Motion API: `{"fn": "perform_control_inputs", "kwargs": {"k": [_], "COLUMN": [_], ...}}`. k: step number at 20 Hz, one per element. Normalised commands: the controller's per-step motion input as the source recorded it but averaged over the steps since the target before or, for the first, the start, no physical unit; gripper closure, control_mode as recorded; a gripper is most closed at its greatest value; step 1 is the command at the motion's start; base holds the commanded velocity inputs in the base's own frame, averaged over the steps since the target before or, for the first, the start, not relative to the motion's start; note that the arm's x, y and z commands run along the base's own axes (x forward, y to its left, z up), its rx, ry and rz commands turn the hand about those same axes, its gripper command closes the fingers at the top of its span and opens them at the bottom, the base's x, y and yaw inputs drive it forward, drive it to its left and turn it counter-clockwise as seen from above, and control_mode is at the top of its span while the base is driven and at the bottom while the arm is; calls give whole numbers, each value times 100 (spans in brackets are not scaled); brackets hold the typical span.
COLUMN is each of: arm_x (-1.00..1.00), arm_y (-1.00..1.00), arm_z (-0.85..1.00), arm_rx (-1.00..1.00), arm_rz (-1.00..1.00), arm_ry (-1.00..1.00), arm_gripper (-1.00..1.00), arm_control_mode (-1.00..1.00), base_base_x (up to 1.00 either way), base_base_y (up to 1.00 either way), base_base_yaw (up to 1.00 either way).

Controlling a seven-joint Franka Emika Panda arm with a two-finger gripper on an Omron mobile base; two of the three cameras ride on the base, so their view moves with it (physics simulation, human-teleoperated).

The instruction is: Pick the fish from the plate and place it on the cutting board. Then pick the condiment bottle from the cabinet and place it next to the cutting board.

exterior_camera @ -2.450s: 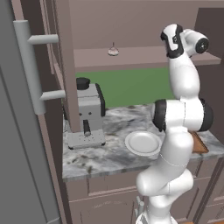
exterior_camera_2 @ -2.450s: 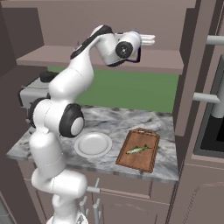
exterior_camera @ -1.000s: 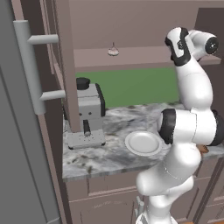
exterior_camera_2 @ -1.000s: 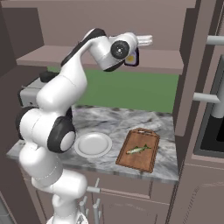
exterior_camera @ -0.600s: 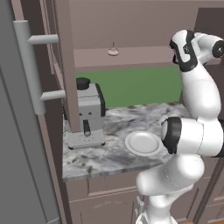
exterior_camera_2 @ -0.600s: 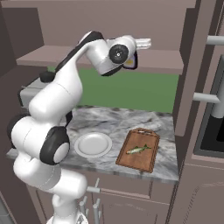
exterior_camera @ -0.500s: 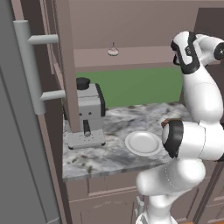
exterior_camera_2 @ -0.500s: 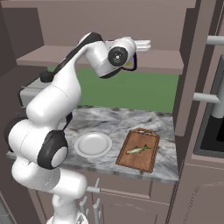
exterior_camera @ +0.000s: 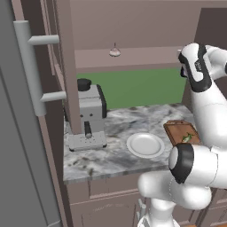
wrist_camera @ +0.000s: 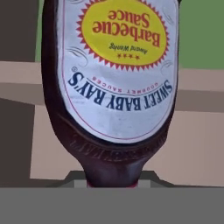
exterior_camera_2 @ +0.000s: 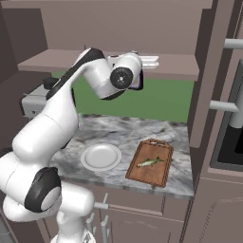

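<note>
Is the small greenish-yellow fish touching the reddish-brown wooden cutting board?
Touching. In the right base view the small greenish-yellow fish lies flat on the reddish-brown wooden cutting board, well inside its edges.

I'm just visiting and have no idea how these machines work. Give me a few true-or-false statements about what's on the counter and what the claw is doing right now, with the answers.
1. The fish lies on the cutting board. True.
2. The plate has food on it. False: the white plate is bare.
3. The claw is up at the cabinet shelf, shut on the condiment bottle. True: the hand view shows the bottle right up close, label upside down.
4. The plate sits to the right of the cutting board in the right base view. False: it sits to the board's left.
5. A coffee machine stands on the counter. True.
</note>
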Motion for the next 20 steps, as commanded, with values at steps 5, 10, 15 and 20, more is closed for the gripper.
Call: {"fn": "perform_control_inputs", "kwargs": {"k": [5, 10, 15, 20], "arm_x": [-58, -57, -50, -46], "arm_y": [16, 17, 23, 29], "arm_z": [0, 0, -8, -33], "arm_rx": [2, 1, 5, 8], "arm_rz": [0, 0, 0, 0], "arm_ry": [5, 5, 1, 2], "arm_gripper": [100, 100, 100, 100], "arm_control_mode": [-100, -100, -100, -100], "base_base_x": [0, 0, 0, 0], "base_base_y": [0, 0, 0, 0], "base_base_yaw": [0, 0, 0, 0]}}
